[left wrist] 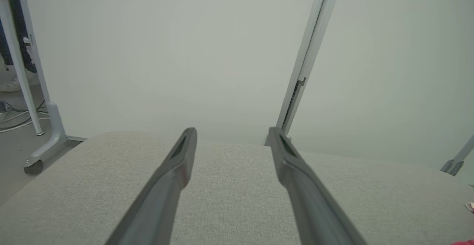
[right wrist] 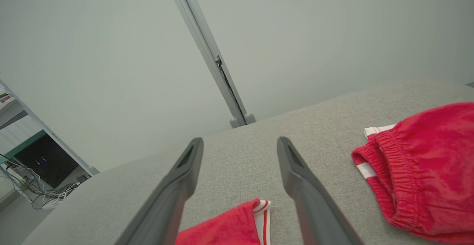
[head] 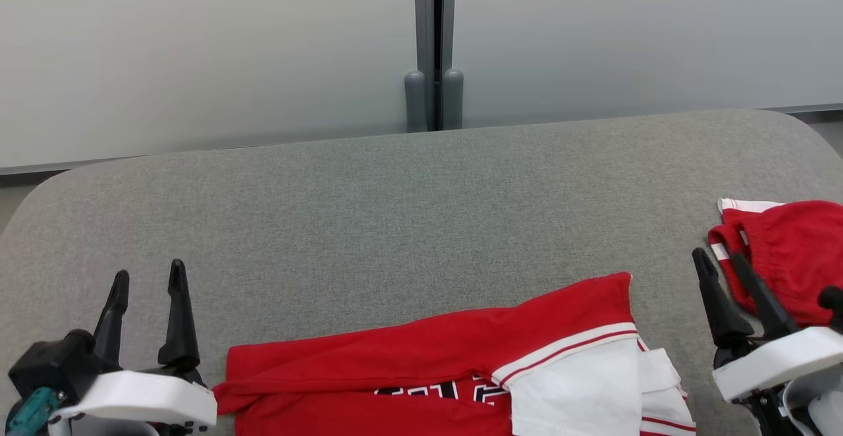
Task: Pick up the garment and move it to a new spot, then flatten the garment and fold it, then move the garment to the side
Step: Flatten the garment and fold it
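Note:
A red garment [head: 421,363] with white sleeves and dark lettering lies folded and flat on the grey padded table [head: 395,225] at the near middle edge. A corner of that garment [right wrist: 229,228] shows between my right fingers in the right wrist view. My left gripper [head: 148,279] hovers open at the lower left, just left of the garment, holding nothing. In the left wrist view, the left gripper [left wrist: 231,134] has only table between its fingers. My right gripper [head: 718,257] stands open at the lower right, between the garment and a second red piece. The right gripper [right wrist: 239,143] is empty.
A second red garment [head: 790,251] with an elastic waistband and white trim lies bunched at the table's right edge; these red shorts [right wrist: 426,178] appear right of my right fingers. A frosted partition with a grey post [head: 433,47] stands behind the table. Cables lie on the floor [right wrist: 33,189].

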Robot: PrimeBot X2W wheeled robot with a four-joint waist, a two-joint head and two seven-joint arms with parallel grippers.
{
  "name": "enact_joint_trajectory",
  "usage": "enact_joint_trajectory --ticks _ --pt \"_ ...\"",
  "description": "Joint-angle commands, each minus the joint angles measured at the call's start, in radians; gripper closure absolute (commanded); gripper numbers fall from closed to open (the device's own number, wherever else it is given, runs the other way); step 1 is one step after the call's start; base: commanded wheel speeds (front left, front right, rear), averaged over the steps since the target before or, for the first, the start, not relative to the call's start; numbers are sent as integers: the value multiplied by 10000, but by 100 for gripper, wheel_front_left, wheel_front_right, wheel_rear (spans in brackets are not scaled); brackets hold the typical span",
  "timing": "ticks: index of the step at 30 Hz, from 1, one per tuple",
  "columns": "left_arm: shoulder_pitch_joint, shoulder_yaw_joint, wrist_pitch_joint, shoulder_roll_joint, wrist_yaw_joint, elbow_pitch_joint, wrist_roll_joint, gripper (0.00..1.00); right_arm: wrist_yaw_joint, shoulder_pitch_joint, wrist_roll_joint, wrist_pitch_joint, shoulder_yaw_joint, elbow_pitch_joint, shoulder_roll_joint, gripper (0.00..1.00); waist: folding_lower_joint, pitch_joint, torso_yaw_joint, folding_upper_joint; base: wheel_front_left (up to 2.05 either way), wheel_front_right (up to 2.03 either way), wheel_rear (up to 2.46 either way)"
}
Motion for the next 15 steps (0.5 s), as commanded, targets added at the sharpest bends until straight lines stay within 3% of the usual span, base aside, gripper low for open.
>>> enact_joint_trajectory --ticks 1,2,3,6,10,15 --pt "297 331 -33 -194 -180 60 321 0 6 284 -192 -41 -200 -38 112 0 0 -9 20 0 0 0 0" --pt "478 577 -34 -456 -389 104 585 0 6 447 -410 -43 -356 -39 223 0 0 -16 27 0 0 0 0" --pt "786 1107 -35 -1061 -840 95 1217 0 6 751 -802 -41 -535 69 431 0 0 -13 25 0 0 0 0" --pt "1252 1661 -23 -1836 -1448 252 1891 0 6 945 -1265 -39 -546 390 640 0 0 32 25 0 0 0 0" --pt "1333 2070 -24 -2540 -2203 605 2450 0 6 805 -1597 293 -367 956 848 0 0 102 82 0 0 0 0" --pt "1127 2400 -24 -3015 -2816 1004 2916 0 4 228 -1606 942 -38 1707 1101 0 0 157 171 0 0 0 0"
